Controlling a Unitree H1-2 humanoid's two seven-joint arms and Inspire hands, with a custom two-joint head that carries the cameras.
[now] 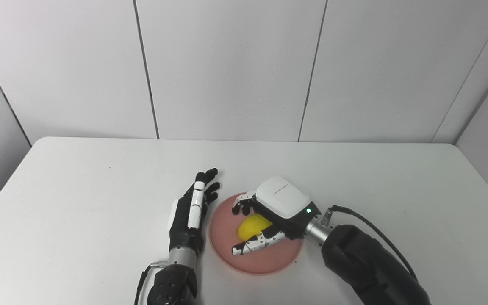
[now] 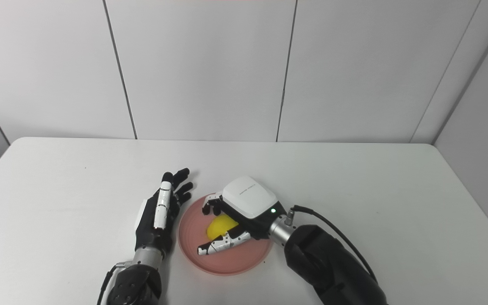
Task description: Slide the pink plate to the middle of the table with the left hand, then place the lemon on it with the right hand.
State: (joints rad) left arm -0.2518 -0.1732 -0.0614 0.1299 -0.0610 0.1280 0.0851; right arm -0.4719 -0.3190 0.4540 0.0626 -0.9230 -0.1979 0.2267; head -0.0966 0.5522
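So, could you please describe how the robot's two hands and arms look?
The left hand is black with a white strip along one finger, on a silver wrist. The right hand has a white back cover with small grey lettering, a green light, and white-and-black fingers. A black cable loops from its silver wrist to the black forearm.

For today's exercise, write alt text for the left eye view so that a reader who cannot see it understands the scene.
The robot's right hand is curled around a yellow lemon over a pink plate near the middle of a white table. The left hand lies just left of the plate with fingers stretched out, holding nothing.
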